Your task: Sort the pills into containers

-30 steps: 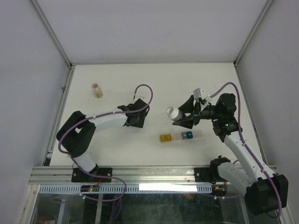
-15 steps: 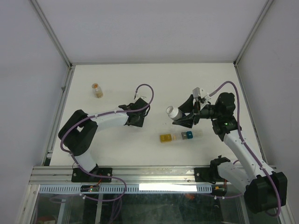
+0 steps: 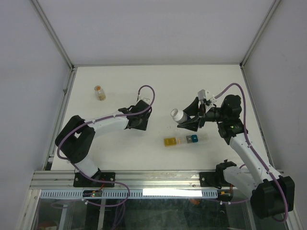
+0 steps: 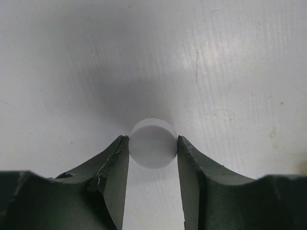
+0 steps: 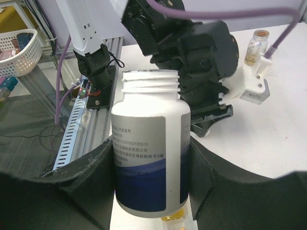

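Note:
My left gripper (image 4: 153,140) is shut on a white round disc (image 4: 152,149) that looks like a bottle cap; both fingers touch its sides just above the table. In the top view this gripper (image 3: 136,125) sits left of centre. My right gripper (image 3: 186,121) is shut on an open white bottle (image 5: 151,120) with a blue-banded label. It holds the bottle tilted over the containers (image 3: 184,140), a short strip with a yellow cell at the left and a teal one at the right. The strip's yellow end (image 5: 175,219) peeks out under the bottle. A few pills show in the clear cell beside the yellow one.
A small vial (image 3: 100,92) with orange contents stands at the table's far left, and the right wrist view shows it (image 5: 254,47) beyond the left arm. Metal frame rails run along the table's left, right and near edges.
The left jaws have closed onto the white disc, and that gripper has shifted slightly away from the near edge. The right arm and the bottle have not moved.

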Controlling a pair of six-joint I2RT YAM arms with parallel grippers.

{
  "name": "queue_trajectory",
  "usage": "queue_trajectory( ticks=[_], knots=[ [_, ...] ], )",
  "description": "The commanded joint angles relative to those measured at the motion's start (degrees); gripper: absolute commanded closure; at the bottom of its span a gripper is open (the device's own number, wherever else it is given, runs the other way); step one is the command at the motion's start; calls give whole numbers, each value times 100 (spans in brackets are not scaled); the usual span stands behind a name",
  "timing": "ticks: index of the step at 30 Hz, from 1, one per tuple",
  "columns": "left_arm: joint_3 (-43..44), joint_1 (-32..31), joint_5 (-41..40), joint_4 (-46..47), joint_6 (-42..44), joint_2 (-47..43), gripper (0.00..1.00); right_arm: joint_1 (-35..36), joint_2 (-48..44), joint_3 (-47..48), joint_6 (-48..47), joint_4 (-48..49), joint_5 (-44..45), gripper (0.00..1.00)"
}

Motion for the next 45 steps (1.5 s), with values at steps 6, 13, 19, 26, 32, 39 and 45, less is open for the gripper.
queue_trajectory(
  ticks=[6,13,19,26,32,39,45],
  knots=[
    [-542,29,1229,1112,-77,-1640,75,-141,67,130,0,106,-119,100],
    [-1184,27,2495,2481,-380,-2679,76,-273,141,118,0,115,-185,100],
    [-1760,28,3820,3807,-972,-2982,76,-396,146,109,-17,117,-312,100],
    [-2163,33,4725,5477,-1594,-3058,76,-496,155,92,-52,115,-390,100],
    [-2200,29,4957,5974,-1788,-3112,76,-567,155,91,-70,115,-457,100],
    [-2219,29,4991,6082,-1821,-3319,76,-578,180,96,-103,111,-493,100],
    [-2210,33,4993,6100,-1850,-3412,76,-585,181,89,-132,81,-497,100]
  ],
)
